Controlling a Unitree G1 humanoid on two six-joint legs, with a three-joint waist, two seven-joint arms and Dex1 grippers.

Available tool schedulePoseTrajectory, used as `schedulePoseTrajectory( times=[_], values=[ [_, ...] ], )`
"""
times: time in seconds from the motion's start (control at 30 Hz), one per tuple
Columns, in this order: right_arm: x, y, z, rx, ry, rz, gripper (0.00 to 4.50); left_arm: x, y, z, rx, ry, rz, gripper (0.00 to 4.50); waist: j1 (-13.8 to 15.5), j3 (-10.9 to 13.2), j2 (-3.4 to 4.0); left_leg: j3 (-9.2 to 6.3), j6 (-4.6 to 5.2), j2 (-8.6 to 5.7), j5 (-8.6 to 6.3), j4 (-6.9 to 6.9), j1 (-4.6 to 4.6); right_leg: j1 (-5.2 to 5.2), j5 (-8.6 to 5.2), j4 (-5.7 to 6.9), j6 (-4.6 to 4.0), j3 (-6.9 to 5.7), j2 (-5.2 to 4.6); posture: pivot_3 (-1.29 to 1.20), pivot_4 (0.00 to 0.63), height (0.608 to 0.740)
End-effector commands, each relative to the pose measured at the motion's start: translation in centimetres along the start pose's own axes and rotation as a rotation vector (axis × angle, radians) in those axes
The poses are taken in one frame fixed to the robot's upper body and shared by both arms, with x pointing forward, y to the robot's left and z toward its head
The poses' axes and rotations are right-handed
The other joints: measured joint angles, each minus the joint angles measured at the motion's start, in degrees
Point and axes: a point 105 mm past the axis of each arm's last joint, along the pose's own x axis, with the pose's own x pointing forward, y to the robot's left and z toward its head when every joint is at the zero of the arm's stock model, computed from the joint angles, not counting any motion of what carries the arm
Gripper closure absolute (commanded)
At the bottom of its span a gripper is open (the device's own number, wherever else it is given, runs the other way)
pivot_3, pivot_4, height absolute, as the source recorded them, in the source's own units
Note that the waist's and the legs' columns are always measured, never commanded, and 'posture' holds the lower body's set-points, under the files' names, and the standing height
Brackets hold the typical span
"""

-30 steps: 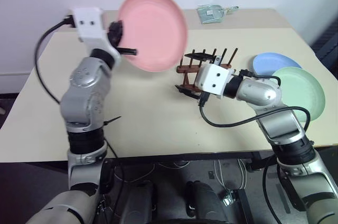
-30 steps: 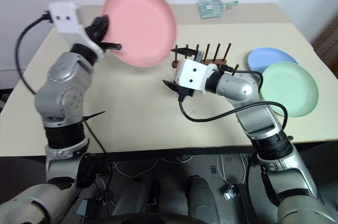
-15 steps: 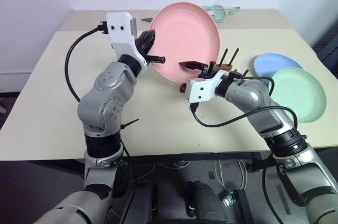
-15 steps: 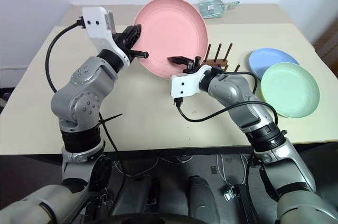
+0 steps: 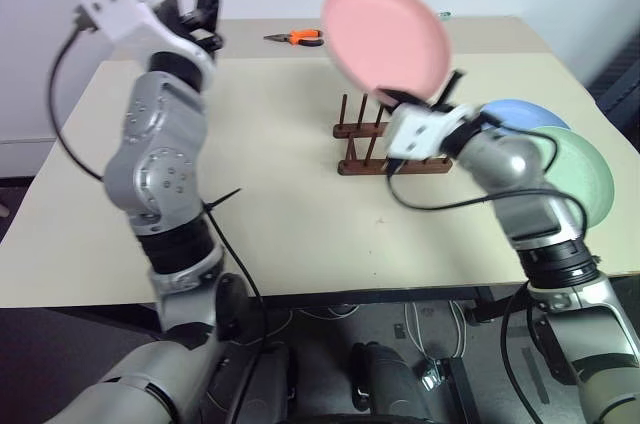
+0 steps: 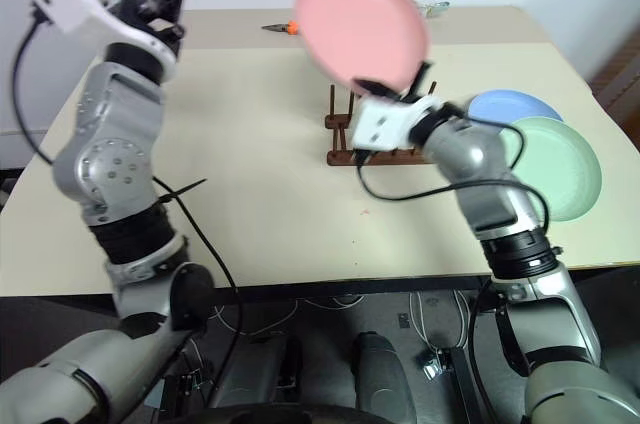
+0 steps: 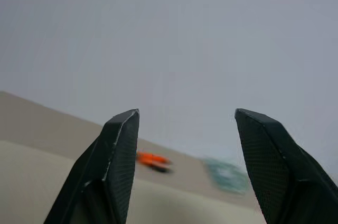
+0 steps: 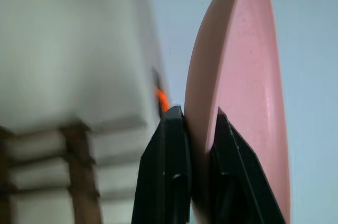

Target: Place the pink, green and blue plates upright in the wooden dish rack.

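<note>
My right gripper (image 5: 428, 96) is shut on the lower rim of the pink plate (image 5: 385, 36) and holds it tilted in the air, above and just behind the wooden dish rack (image 5: 385, 147). In the right wrist view both fingers clamp the pink plate's (image 8: 248, 76) edge, with the rack's pegs (image 8: 79, 182) off to one side. The rack stands bare on the table. The blue plate (image 5: 520, 114) lies flat to its right, partly under the green plate (image 5: 585, 176). My left gripper (image 5: 200, 6) is open and holds nothing, raised high over the table's far left.
Orange-handled pliers (image 5: 298, 37) lie on the far table behind the rack, also seen between the left fingers as pliers (image 7: 153, 159). A greenish packet (image 7: 227, 174) lies farther right on that table. The beige tabletop (image 5: 280, 194) stretches left of the rack.
The pink plate passed from my left gripper to my right. The left gripper opened and swung away up and left. The right gripper shut on the rim and carried the plate right.
</note>
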Motion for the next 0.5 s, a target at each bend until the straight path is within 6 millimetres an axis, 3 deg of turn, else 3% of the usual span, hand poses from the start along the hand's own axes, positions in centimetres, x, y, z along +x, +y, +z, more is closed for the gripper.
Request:
schedulePoseTrajectory(
  times=[0.03,0.1,0.17,0.23,0.33,0.5],
  values=[
    [-2.0,-4.3,0.7,0.415,-0.067,-0.100,4.50,-0.8,-1.5,-2.9,0.223,0.088,-0.172,1.42,0.2,0.0,0.00,0.01,0.00,0.01,0.00,0.01,0.00,0.00,0.00,0.03,0.00,-0.01,0.00,0.00,0.150,0.740],
    [-3.3,-5.9,0.9,0.673,-0.109,-0.106,4.50,-3.1,-2.8,-6.2,0.342,0.187,-0.395,1.42,0.4,0.0,0.01,0.00,0.00,0.01,0.00,0.06,-0.04,0.04,0.00,0.02,0.00,-0.03,-0.06,0.00,0.150,0.740],
    [-4.2,-6.6,1.3,0.827,-0.136,-0.086,4.50,-5.8,-3.5,-9.1,0.349,0.300,-0.569,1.42,0.4,0.0,0.03,0.02,0.06,-0.03,-0.04,0.07,-0.04,0.04,0.00,-0.02,-0.02,0.02,-0.23,0.00,0.150,0.740],
    [-4.6,-7.1,1.1,0.919,-0.137,-0.096,4.50,-7.9,-3.9,-10.7,0.331,0.361,-0.682,1.42,0.1,0.0,0.06,0.02,0.18,-0.04,-0.15,0.05,-0.04,0.00,-0.01,-0.04,-0.06,0.05,-0.45,0.00,0.150,0.740],
    [-4.9,-7.1,0.5,1.009,-0.109,-0.105,4.50,-10.1,-4.4,-11.9,0.277,0.425,-0.784,1.42,-0.1,0.0,0.07,-0.03,0.33,-0.04,-0.25,-0.09,-0.07,-0.14,-0.11,-0.02,-0.24,0.06,-0.52,0.00,0.150,0.740],
    [-4.9,-6.9,-0.9,1.165,-0.055,-0.126,4.50,-12.2,-5.7,-12.4,0.204,0.477,-0.889,1.42,-0.2,0.0,0.32,-0.03,0.33,-0.04,-0.26,-0.15,-0.12,-0.20,-0.11,-0.02,-0.28,0.07,-0.58,0.00,0.150,0.740]
  ],
)
